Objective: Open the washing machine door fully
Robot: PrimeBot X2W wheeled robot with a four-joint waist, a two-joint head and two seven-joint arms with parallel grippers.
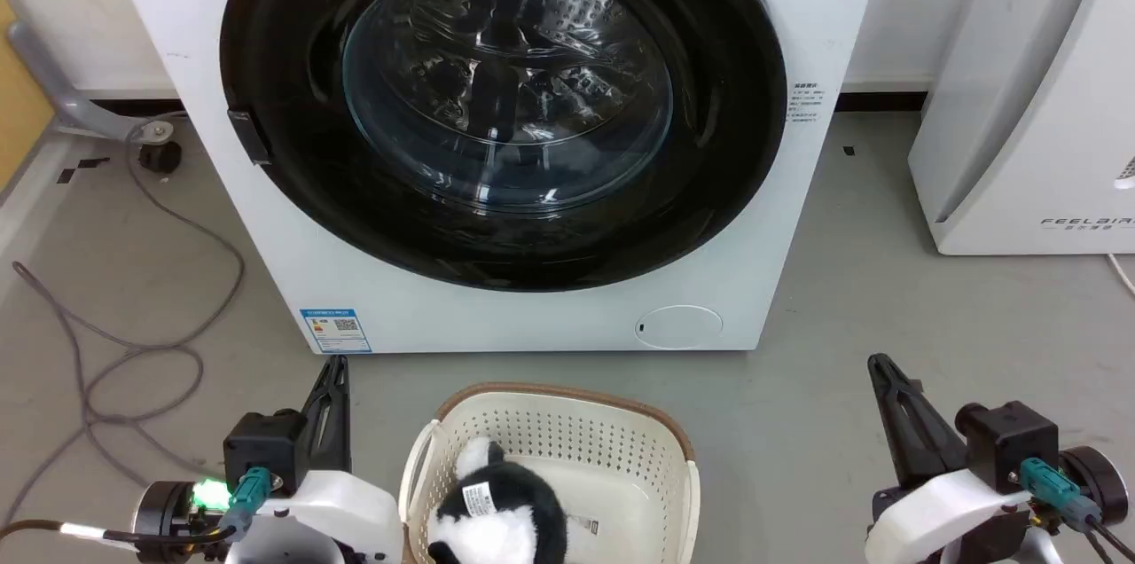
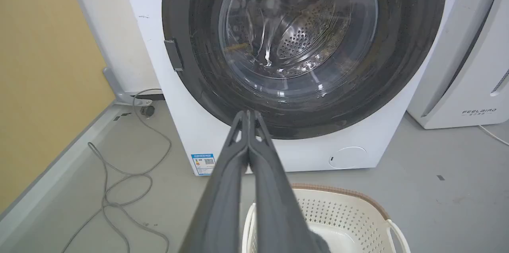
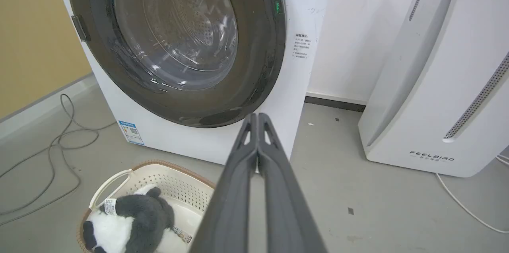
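Note:
The white washing machine (image 1: 532,316) stands straight ahead on the floor. Its round glossy black door (image 1: 293,156) with the clear glass bowl sits flush against the front, closed; a small dark handle tab (image 1: 248,136) shows on its left rim. The same door (image 2: 199,66) faces the left wrist view and appears again as the door (image 3: 262,58) in the right wrist view. My left gripper (image 1: 337,362) is low at the left, shut and empty, well short of the machine. My right gripper (image 1: 878,362) is low at the right, also shut and empty. Shut fingers (image 2: 248,141) and fingers (image 3: 256,141) point toward the machine's lower front.
A cream laundry basket (image 1: 550,409) with a black-and-white plush toy (image 1: 497,511) sits on the floor between my arms, in front of the machine. A white FEELBIRD appliance (image 1: 1029,103) stands at the right. Grey cables (image 1: 133,351) loop on the floor at the left.

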